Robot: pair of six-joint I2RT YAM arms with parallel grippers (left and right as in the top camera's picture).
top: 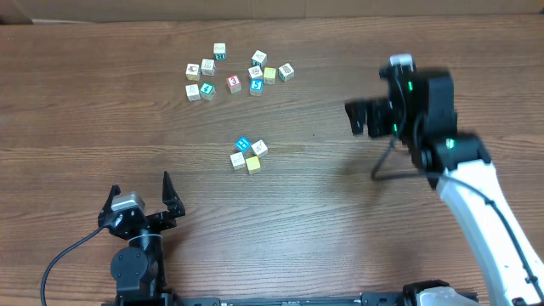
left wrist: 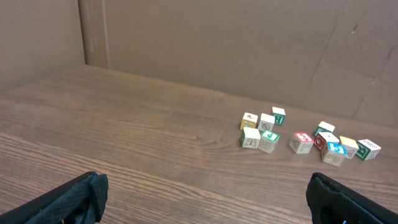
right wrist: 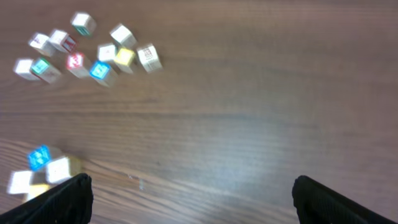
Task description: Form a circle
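A brown tabletop [top: 85,102] with a fine wood-grain surface fills the overhead view. Just left of centre sits a tight group of four small printed cubes [top: 248,155], their sides touching or nearly so: a blue-faced cube [top: 243,144] at the upper left of the group, a whitish cube [top: 258,149] at the upper right, a second whitish cube [top: 238,159] at the lower left and a yellow cube [top: 253,164] at the lower right. Well apart from it, toward the upper centre of the frame, lies a looser scatter of similar small cubes [top: 234,72] with white, red, blue, green and yellow faces. In the lower left corner the left end effector [top: 140,197], black with a silver top, sits well above the tabletop with its two pointed fingers spread wide and nothing between them. On the right, a white and black arm [top: 476,195] rises from the lower right corner. The right end effector [right wrist: 193,199] is motion-blurred; its own camera shows the dark fingertips far apart at the bottom corners, gripping nothing. A brown cardboard wall [left wrist: 217,43] stands behind the tabletop in the left wrist view.
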